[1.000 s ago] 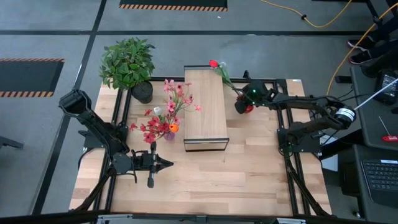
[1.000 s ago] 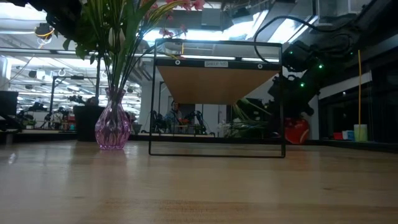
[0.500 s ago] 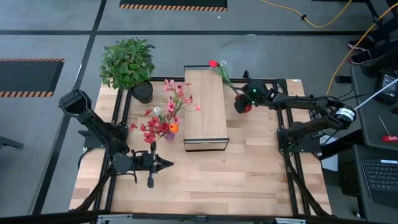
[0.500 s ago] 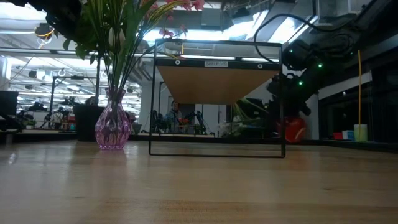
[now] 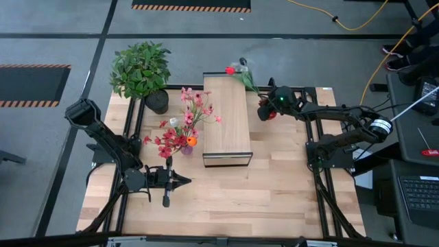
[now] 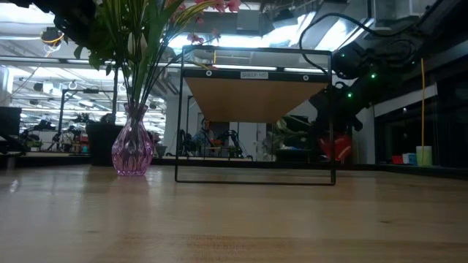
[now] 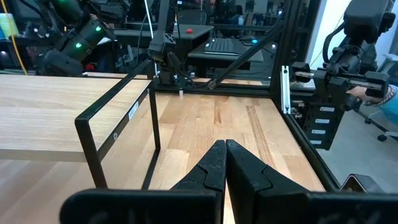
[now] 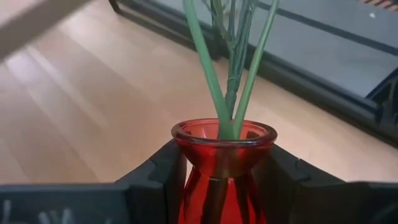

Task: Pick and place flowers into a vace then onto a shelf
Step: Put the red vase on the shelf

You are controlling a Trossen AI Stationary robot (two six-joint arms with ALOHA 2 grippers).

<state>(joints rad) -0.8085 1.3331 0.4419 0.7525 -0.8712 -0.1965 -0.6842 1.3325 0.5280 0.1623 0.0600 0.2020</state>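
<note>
A bushy potted plant in a dark pot stands at the table's far left corner. Beyond the table's right side sit a keyboard and a laptop (its screen not visible). A yellow cable snakes across the grey floor, and striped floor markings edge dark mats.

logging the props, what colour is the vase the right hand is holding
Red, translucent glass. The vase shows best in the right wrist view, clamped in the right hand, green stems standing in it.
</note>
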